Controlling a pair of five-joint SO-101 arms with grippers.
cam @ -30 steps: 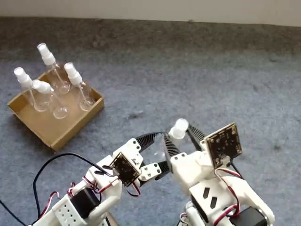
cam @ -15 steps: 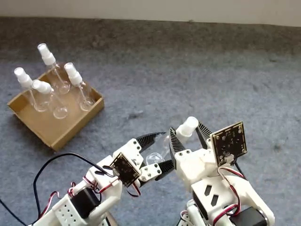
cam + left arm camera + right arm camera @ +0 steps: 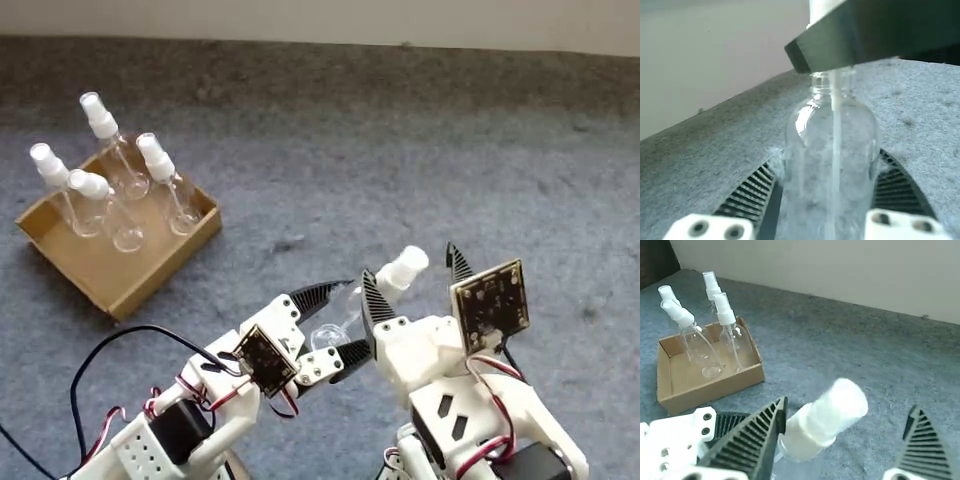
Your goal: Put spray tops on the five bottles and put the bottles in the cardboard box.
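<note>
Right pincer (image 3: 410,262) stands released, its black ribbed fingers (image 3: 755,440) spread either side of the white plastic spray top (image 3: 403,268); the top lies closer to one finger, though whether it touches I cannot tell. That top caps the clear round-shouldered bottle (image 3: 335,325), whose long axis leans from the left pincer (image 3: 355,317) up toward the right one. The left pincer is clenched on the bottle's body, and a thin dip tube (image 3: 835,150) runs down inside. Well apart on the grey carpeted surface (image 3: 400,150), on the left arm's side, the brown cardboard box (image 3: 160,275) holds four capped bottles (image 3: 120,165). The left arm, nearer, looks best placed to carry.
</note>
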